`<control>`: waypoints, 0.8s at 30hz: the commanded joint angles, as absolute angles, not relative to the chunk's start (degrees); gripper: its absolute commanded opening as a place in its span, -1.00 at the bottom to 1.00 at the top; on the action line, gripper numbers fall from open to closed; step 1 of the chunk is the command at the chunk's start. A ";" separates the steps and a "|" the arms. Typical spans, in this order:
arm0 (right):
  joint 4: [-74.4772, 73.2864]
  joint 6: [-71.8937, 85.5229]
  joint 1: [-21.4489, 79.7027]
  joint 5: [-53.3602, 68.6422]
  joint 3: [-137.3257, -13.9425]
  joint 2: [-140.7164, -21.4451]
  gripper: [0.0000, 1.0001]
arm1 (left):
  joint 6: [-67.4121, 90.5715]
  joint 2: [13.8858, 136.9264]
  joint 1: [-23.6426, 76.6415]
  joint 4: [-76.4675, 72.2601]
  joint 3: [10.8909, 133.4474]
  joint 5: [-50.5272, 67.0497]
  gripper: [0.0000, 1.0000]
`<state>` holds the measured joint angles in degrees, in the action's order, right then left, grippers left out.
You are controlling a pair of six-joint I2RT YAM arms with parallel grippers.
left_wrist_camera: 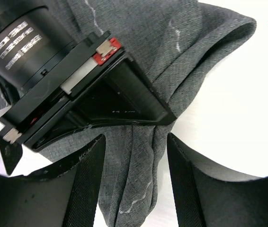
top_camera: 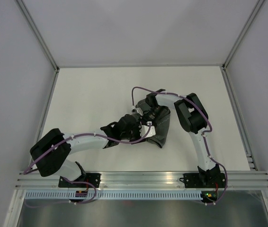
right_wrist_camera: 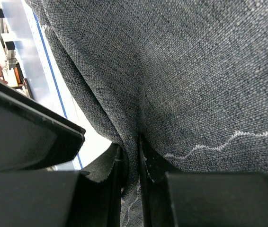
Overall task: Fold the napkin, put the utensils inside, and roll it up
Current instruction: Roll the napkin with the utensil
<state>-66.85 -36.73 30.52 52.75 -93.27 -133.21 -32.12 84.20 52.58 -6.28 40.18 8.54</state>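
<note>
Your right gripper (right_wrist_camera: 129, 182) has its black jaws pressed together on a thin pleat of the napkin (right_wrist_camera: 195, 71), a limp, coarse-woven dark grey cloth with a pale wavy stitch line. Your left gripper (left_wrist_camera: 134, 182) is spread astride a hanging fold. The napkin sits bunched near the middle of the smooth white table (top_camera: 91, 94). No fork is visible. A sideways pull could slip the pleat free and collapse the cloth further.
</note>
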 commanded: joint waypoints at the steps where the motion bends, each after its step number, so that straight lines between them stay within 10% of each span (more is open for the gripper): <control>1: -61.96 -39.90 30.24 43.86 -92.90 -137.11 -0.96 | -35.77 85.25 53.61 -5.89 42.54 8.17 0.21; 24: -62.75 -40.34 29.79 43.77 -93.52 -137.64 -0.99 | -40.52 90.61 55.63 -12.31 39.90 1.58 0.27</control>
<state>-67.64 -36.45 30.09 53.56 -93.84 -134.06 -37.06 90.08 55.20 -9.10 40.40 3.01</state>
